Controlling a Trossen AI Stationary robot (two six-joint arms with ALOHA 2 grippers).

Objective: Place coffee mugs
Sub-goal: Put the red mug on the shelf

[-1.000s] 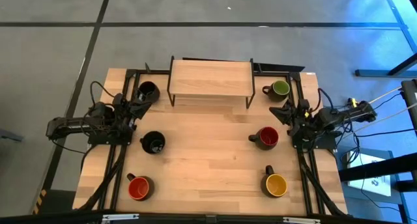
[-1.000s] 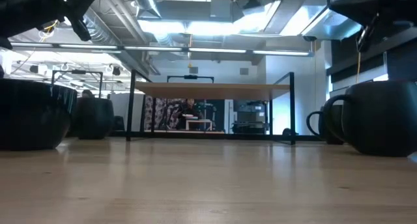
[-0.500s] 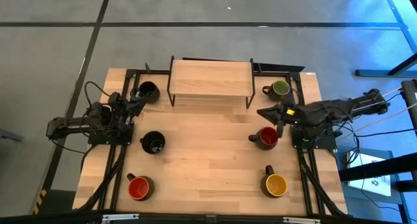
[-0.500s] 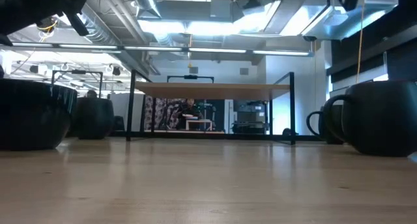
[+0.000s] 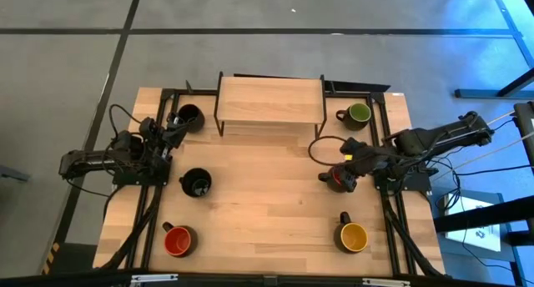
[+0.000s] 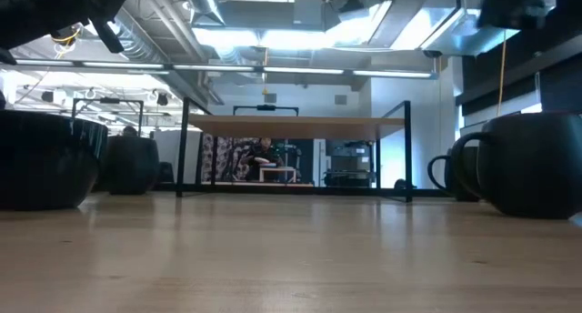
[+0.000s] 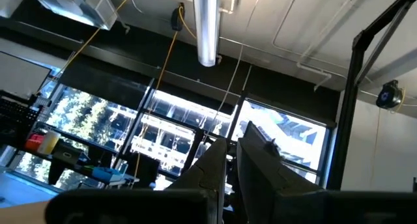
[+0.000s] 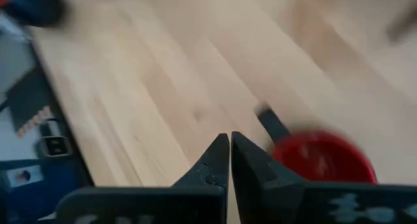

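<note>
Reaching out over the table, the right gripper (image 5: 349, 172) hangs above the red mug (image 5: 340, 178) on the right side, its jaws pressed together with nothing between them; the right wrist view shows that mug's red inside (image 8: 322, 157) and handle just past the closed fingertips. This looks like the approach to a first pick. The next move calls for the jaws to spread, line up with the rim or the handle, and come down before closing.

Nearest the front edge stand the yellow mug (image 5: 353, 236) on the right and a second red mug (image 5: 178, 240) on the left. Mid-table on the left sits a black mug (image 5: 196, 183). The left gripper (image 5: 173, 133) waits by the left edge, fingers all but shut and empty, aimed up at the ceiling in its wrist view, just beside another black mug (image 5: 189, 117). Farther back, the green mug (image 5: 357, 113) stands right of the small wooden shelf (image 5: 269, 100), which carries no mugs yet and is probably where they belong.
</note>
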